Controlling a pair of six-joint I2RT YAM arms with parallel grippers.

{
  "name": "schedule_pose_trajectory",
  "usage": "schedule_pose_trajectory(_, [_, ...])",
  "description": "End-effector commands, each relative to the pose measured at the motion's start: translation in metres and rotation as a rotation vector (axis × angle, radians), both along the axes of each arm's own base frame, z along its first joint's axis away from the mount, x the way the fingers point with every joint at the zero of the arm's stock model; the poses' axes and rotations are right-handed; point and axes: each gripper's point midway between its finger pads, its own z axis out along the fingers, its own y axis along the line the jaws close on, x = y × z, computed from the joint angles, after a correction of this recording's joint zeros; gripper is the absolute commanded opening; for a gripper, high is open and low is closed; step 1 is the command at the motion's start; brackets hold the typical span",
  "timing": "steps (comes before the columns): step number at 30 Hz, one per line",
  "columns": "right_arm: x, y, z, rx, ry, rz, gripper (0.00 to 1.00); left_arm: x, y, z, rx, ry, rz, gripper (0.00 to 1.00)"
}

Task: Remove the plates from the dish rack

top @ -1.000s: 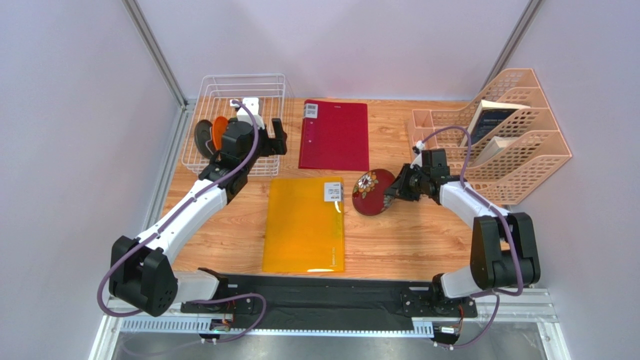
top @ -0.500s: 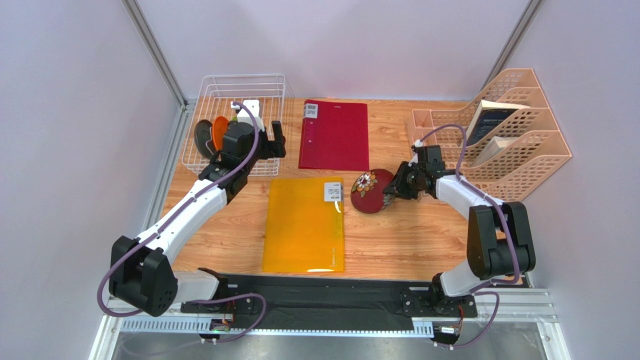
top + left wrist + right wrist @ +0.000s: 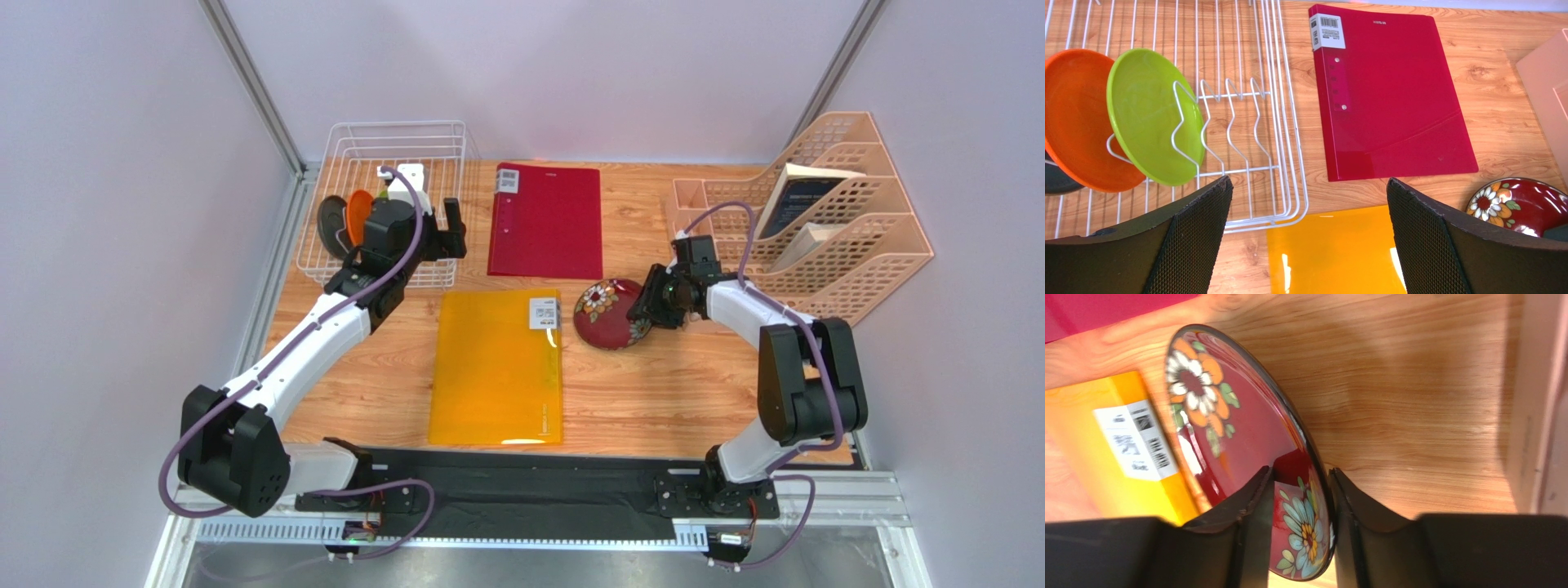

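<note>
The white wire dish rack (image 3: 368,137) stands at the far left. It holds the orange plate (image 3: 1075,116), the lime green plate (image 3: 1146,110) and the edge of the dark teal-grey plate (image 3: 1052,182), all upright between tines. My left gripper (image 3: 1309,202) is open and empty, hovering over the rack's near right corner (image 3: 439,249). My right gripper (image 3: 1300,484) is opening around the rim of the dark red floral plate (image 3: 1229,429). That plate sits tilted low over the wood right of the yellow folder (image 3: 610,315).
A red folder (image 3: 547,218) lies flat behind a yellow folder (image 3: 497,365) in the table's middle. A peach slotted file organiser (image 3: 846,251) with books stands at the right, close to my right arm. Walls close in on both sides.
My right gripper has brought the dark red plate lower and flatter toward the table, and its elbow has swung in. The left arm has not moved.
</note>
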Motion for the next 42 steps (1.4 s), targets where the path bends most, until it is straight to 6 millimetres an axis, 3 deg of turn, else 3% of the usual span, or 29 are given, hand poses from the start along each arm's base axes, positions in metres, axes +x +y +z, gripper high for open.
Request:
schedule_pose_trajectory(1, [-0.023, -0.032, -0.031, -0.226, 0.108, -0.020, 0.45, 0.001, -0.001, 0.011, 0.022, -0.032, -0.023, 1.00])
schedule_pose_trajectory(4, [-0.020, -0.035, -0.024, -0.263, 0.090, -0.021, 0.53, 0.004, 0.000, 0.008, 0.039, -0.005, -0.017, 1.00])
schedule_pose_trajectory(8, [-0.015, -0.046, -0.018, -0.332, 0.067, -0.047, 0.54, 0.005, 0.000, 0.006, 0.049, 0.001, -0.019, 1.00])
schedule_pose_trajectory(12, [-0.010, -0.049, -0.004, -0.404, 0.021, -0.040, 0.56, 0.007, 0.013, 0.004, 0.082, 0.001, 0.047, 1.00])
schedule_pose_trajectory(14, [-0.005, -0.046, 0.011, -0.415, -0.033, -0.039, 0.56, 0.010, 0.019, 0.006, 0.110, -0.008, 0.072, 1.00])
schedule_pose_trajectory(17, [0.002, -0.027, 0.041, -0.417, -0.135, 0.008, 0.56, 0.017, 0.040, 0.008, 0.173, -0.016, 0.172, 1.00])
schedule_pose_trajectory(18, [0.008, -0.022, 0.058, -0.411, -0.184, 0.011, 0.57, 0.021, 0.051, 0.003, 0.206, -0.009, 0.224, 1.00])
schedule_pose_trajectory(22, [0.017, -0.004, 0.095, -0.399, -0.296, 0.039, 0.57, 0.031, 0.084, -0.005, 0.276, 0.006, 0.353, 1.00])
schedule_pose_trajectory(25, [0.024, 0.006, 0.114, -0.379, -0.354, 0.058, 0.57, 0.040, 0.106, -0.017, 0.267, 0.028, 0.410, 1.00])
schedule_pose_trajectory(28, [0.027, 0.009, 0.119, -0.381, -0.368, 0.069, 0.57, 0.050, 0.124, -0.031, 0.241, 0.067, 0.438, 1.00])
schedule_pose_trajectory(32, [0.029, 0.011, 0.113, -0.374, -0.360, 0.078, 0.57, 0.069, 0.139, -0.049, 0.188, 0.097, 0.439, 1.00])
schedule_pose_trajectory(36, [0.029, 0.016, 0.102, -0.359, -0.330, 0.094, 0.57, 0.085, 0.142, -0.062, 0.148, 0.125, 0.421, 1.00])
schedule_pose_trajectory(37, [0.029, 0.017, 0.101, -0.357, -0.329, 0.094, 0.57, 0.093, 0.141, -0.055, 0.130, 0.096, 0.418, 1.00])
schedule_pose_trajectory(42, [0.030, 0.018, 0.092, -0.356, -0.308, 0.097, 0.57, 0.103, 0.133, -0.063, 0.087, 0.101, 0.388, 0.99])
